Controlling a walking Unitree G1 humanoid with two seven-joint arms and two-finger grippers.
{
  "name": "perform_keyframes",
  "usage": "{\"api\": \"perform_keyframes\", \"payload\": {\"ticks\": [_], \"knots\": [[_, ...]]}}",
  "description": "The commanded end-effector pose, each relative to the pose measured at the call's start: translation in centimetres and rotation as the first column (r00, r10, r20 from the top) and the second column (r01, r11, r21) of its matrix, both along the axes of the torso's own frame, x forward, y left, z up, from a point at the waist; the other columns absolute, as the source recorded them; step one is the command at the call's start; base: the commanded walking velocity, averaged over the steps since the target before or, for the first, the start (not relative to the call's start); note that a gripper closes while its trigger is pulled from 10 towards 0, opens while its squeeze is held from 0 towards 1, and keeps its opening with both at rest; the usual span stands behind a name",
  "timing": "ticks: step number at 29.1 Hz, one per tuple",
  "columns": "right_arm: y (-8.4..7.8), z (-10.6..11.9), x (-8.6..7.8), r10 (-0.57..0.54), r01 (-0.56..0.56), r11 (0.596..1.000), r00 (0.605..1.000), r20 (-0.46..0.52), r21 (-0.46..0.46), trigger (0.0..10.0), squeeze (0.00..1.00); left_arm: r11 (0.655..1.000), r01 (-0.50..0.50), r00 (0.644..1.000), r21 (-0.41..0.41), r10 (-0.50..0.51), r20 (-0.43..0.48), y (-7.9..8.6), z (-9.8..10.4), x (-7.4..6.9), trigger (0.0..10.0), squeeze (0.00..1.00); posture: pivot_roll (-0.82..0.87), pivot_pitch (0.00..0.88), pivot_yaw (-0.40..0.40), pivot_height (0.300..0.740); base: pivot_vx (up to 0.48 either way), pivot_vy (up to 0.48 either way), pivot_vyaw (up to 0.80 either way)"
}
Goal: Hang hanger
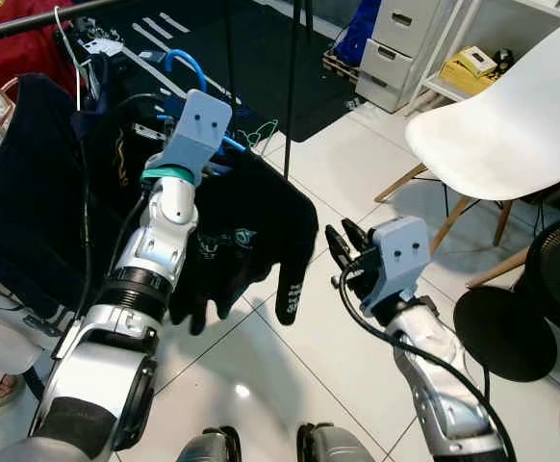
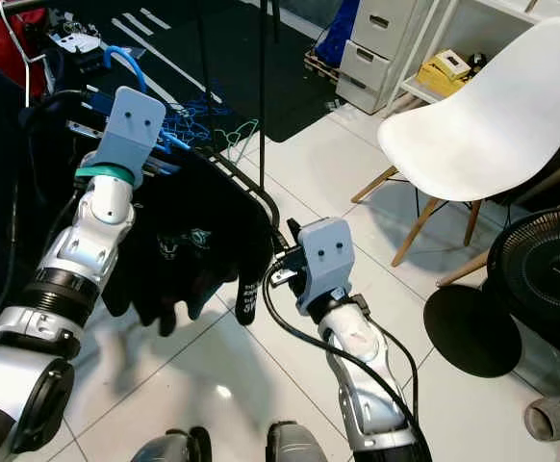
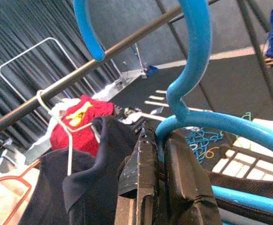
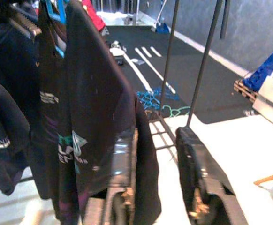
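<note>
Left hand (image 3: 162, 187) clamping blue hanger (image 3: 193, 75)

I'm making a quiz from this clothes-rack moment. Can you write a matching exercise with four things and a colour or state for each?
Things:
1. hanger
2. left gripper
3. right gripper
4. chair

Descriptions:
a. white
b. open
c. blue
d. shut on the hanger

Pairs: 1-c, 2-d, 3-b, 4-a
</note>
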State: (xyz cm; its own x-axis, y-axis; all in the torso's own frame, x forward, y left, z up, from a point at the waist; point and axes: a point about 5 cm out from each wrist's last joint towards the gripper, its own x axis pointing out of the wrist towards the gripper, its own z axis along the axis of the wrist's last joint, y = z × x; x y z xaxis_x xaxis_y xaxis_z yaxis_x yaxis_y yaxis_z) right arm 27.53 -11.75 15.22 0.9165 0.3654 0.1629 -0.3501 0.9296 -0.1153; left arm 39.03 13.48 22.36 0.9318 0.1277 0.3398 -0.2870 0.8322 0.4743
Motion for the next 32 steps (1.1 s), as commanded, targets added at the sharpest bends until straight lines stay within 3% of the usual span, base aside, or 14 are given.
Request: {"api": "perform_keyframes", "payload": {"ticks": [1, 11, 12, 19, 20, 21, 22, 32], "knots": [[-0.4, -0.5, 0.0, -0.003, 0.003, 1.0, 1.0, -0.023, 0.008, 10.0, 1.0, 1.0, 0.024, 0.999, -0.008, -0.023, 0.028, -0.5, 0.2, -0.3, 10.0, 0.0, -0.17, 0.062, 0.039, 0.74, 0.0, 0.0, 0.0], [0.2, -1.4, 0.3, 0.056, -0.054, 0.998, 0.996, -0.074, 0.022, 10.0, 1.0, 0.998, 0.056, 0.997, -0.024, -0.054, 0.059, -1.3, 0.9, -0.4, 10.0, 0.0, -0.17, 0.062, 0.042, 0.74, 0.0, 0.0, 0.0], [0.5, -1.5, 0.7, 0.082, -0.082, 0.997, 0.993, -0.082, 0.003, 10.0, 0.0, 0.997, 0.067, 0.995, -0.025, -0.065, 0.073, -1.4, 1.3, -0.6, 10.0, 0.0, -0.16, 0.062, 0.043, 0.74, 0.0, 0.0, 0.0], [0.3, -1.3, 1.6, 0.087, -0.088, 0.996, 0.994, -0.072, -0.016, 10.0, 0.0, 0.997, 0.072, 0.993, -0.033, -0.069, 0.091, -1.3, 1.7, -0.9, 10.0, 0.0, -0.15, 0.061, 0.039, 0.74, 0.0, 0.0, 0.0], [0.3, -1.3, 1.8, 0.087, -0.089, 0.996, 0.994, -0.069, -0.018, 4.5, 0.0, 0.997, 0.073, 0.993, -0.034, -0.07, 0.093, -1.3, 1.7, -1.0, 10.0, 0.0, -0.15, 0.061, 0.039, 0.74, 0.0, 0.0, 0.0], [0.3, -1.3, 1.8, 0.087, -0.089, 0.996, 0.994, -0.069, -0.018, 4.5, 0.0, 0.997, 0.073, 0.993, -0.034, -0.07, 0.093, -1.3, 1.7, -1.0, 10.0, 0.0, -0.15, 0.061, 0.039, 0.74, 0.0, 0.0, 0.0], [0.3, -1.2, 2.1, 0.089, -0.091, 0.996, 0.994, -0.063, -0.02, 0.0, 0.0, 0.997, 0.073, 0.993, -0.034, -0.069, 0.094, -1.3, 1.7, -1.0, 10.0, 0.0, -0.15, 0.06, 0.038, 0.74, 0.0, 0.0, 0.0], [0.2, -0.5, 2.4, 0.083, -0.084, 0.996, 0.996, -0.022, -0.026, 0.0, 0.0, 0.997, 0.067, 0.994, -0.032, -0.064, 0.089, -1.2, 1.5, -1.0, 10.0, 0.0, -0.15, 0.059, 0.04, 0.74, 0.0, 0.0, 0.0]]}}
